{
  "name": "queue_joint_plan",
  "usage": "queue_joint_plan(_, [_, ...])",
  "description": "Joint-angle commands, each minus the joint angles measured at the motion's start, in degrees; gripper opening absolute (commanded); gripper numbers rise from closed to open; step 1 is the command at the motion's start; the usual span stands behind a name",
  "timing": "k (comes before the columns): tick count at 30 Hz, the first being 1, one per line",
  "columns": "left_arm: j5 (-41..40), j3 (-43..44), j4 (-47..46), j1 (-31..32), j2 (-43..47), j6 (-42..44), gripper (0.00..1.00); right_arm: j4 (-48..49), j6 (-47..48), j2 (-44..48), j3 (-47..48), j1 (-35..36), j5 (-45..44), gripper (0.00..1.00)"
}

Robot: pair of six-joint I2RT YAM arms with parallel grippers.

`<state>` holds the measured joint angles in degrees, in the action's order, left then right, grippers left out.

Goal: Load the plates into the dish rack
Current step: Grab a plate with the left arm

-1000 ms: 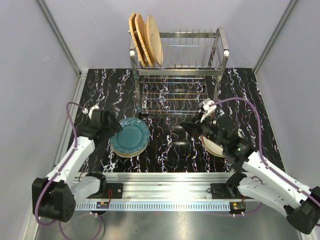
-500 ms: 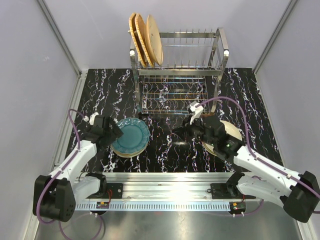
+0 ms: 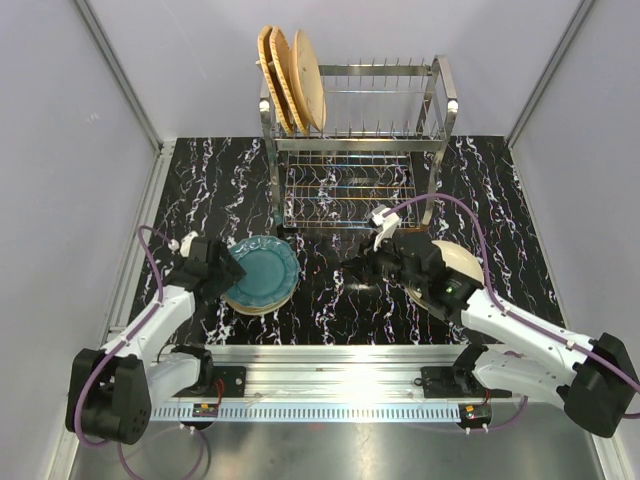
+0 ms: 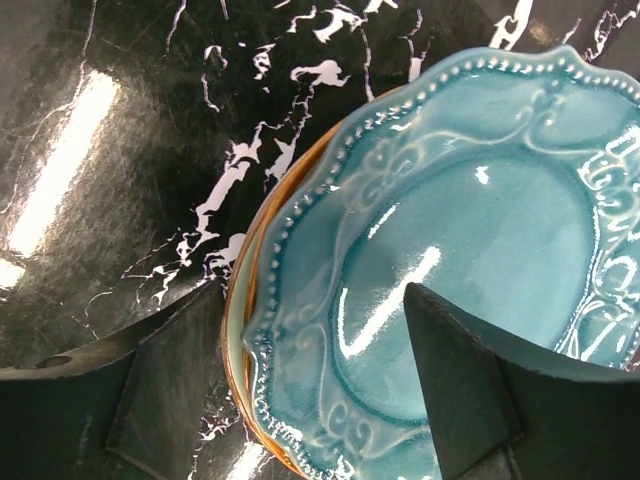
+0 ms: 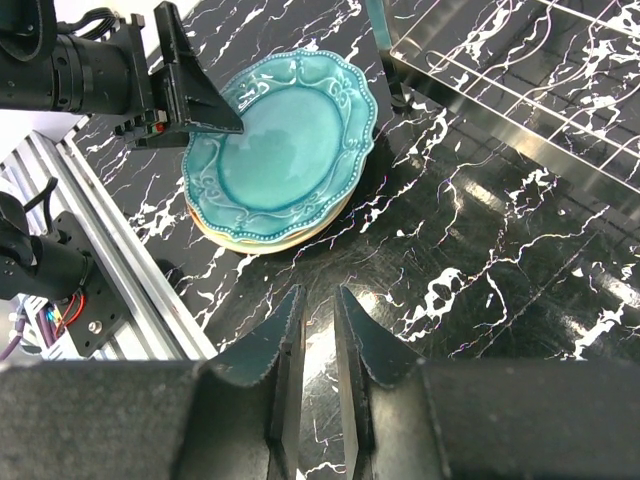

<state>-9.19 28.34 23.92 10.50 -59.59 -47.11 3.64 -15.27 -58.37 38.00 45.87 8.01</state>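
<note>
Your left tool (image 4: 312, 300) narrows, jaws apart, astride the rim of the teal plate (image 4: 470, 250) | plate tops the stack (image 4: 238, 335) on the counter (image 3: 200, 180), short of the dish rack (image 3: 400, 140) | right tool (image 5: 318, 300) nearly together, empty | lift looks next

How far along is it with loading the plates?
Three orange-tan plates stand in the dish rack, top tier. The left end effector straddles the teal plate at its rim, jaws open, not gripping yet. That stack and the cream plate under the right arm are left.
</note>
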Motion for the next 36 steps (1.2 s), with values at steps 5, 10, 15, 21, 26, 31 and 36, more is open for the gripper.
queue_joint_plan(5, [1.72, -2.93, -5.29, -0.31, 2.38, -1.58, 0.67, 2.69, 0.59, -0.87, 0.41, 0.63, -1.42, 0.24])
queue_joint_plan(10, [3.47, -3.64, -6.07, -0.31, 2.46, -1.75, 0.56, 2.95, 1.03, -0.78, 0.41, 0.63, -2.21, 0.24])
queue_joint_plan(15, [5.85, -5.22, -8.1, -0.22, 3.69, -2.19, 0.38, 3.48, 0.59, -2.62, 0.41, 0.71, -1.16, 0.24])
queue_joint_plan(21, [7.35, -6.01, -8.28, 0.57, 4.57, -2.11, 0.29, 4.53, 0.85, -5.26, 0.94, 1.68, -1.16, 0.25])
queue_joint_plan(26, [7.52, -7.07, -7.66, 0.75, 5.1, -2.02, 0.25, 5.5, 2.25, -9.83, 2.78, 3.79, -1.33, 0.3])
queue_joint_plan(31, [7.7, -7.86, -7.14, 0.75, 6.15, -2.54, 0.25, 6.2, 3.75, -16.06, 4.98, 6.95, -2.47, 0.35])
queue_joint_plan(36, [7.7, -7.95, -6.08, 0.83, 7.47, -2.46, 0.26, 7.43, 3.93, -20.81, 7.26, 8.54, -2.3, 0.39])
